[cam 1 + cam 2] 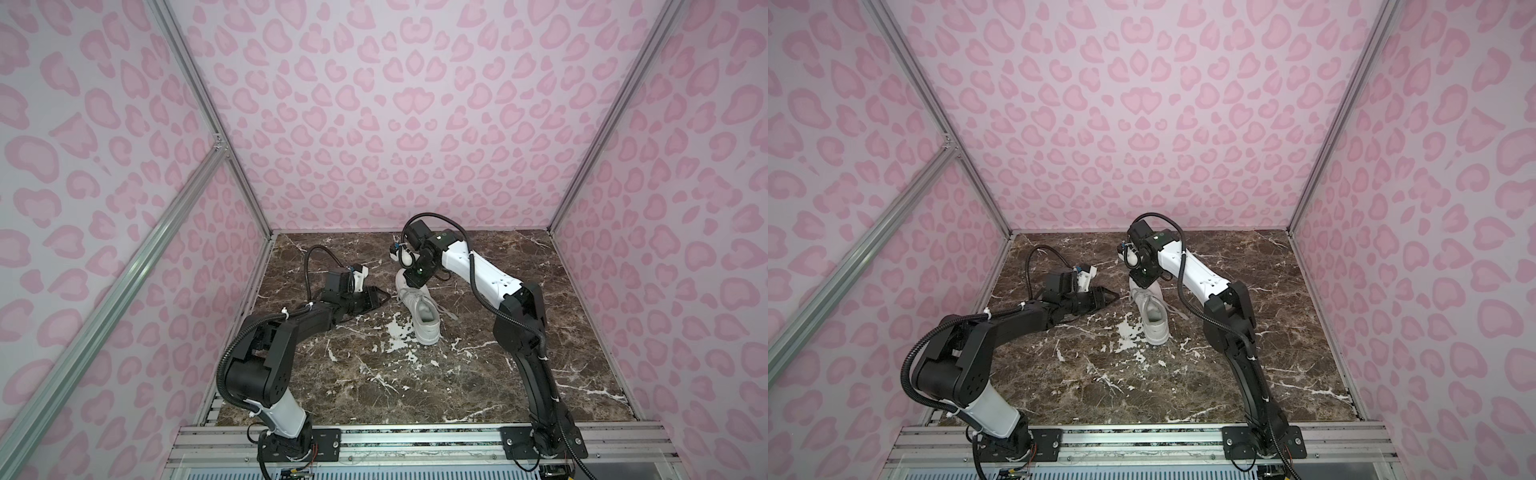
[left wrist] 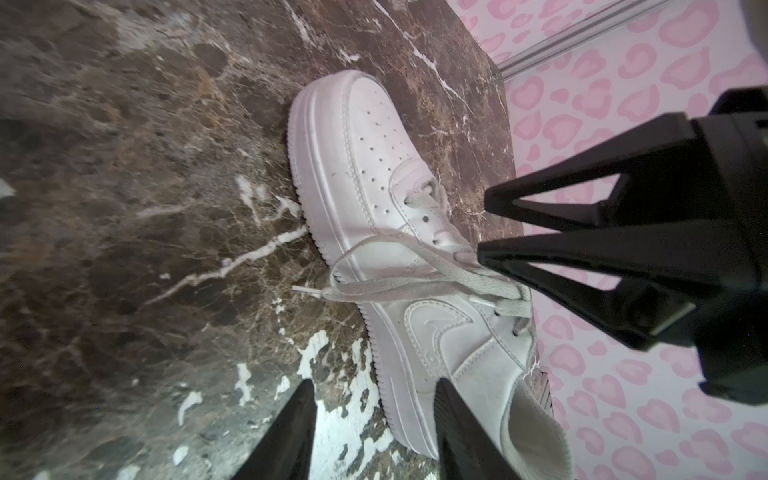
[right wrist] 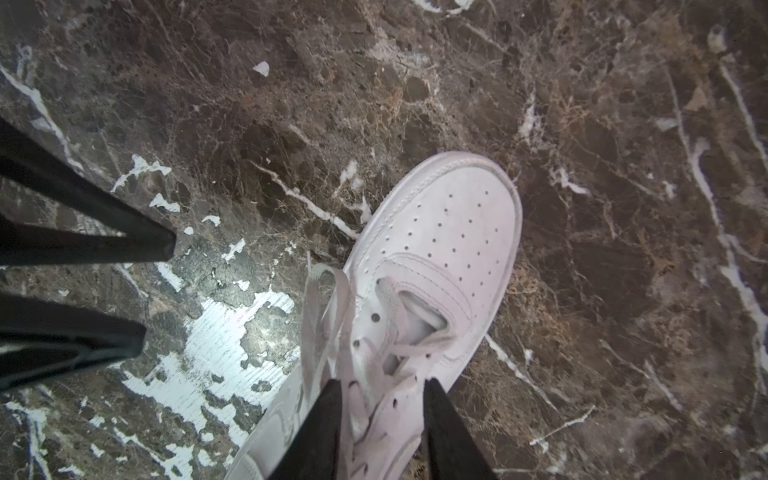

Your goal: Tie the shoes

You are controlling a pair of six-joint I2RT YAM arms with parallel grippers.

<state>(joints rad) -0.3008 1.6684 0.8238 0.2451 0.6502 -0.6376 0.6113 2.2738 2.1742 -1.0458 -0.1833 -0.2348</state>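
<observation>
Half-open and empty, the right gripper (image 3: 382, 388) is straddling the shoe's (image 3: 449, 224) laces (image 3: 320, 316), seemingly to pinch one; the left gripper (image 3: 158, 293) is hovering open, empty, alongside.

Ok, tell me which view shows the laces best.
Left wrist view: the laces lie large and sharp across the sneaker's side, with one tip visible. The right wrist view cuts them off behind the right gripper. In both top views they are only thin strands.
</observation>
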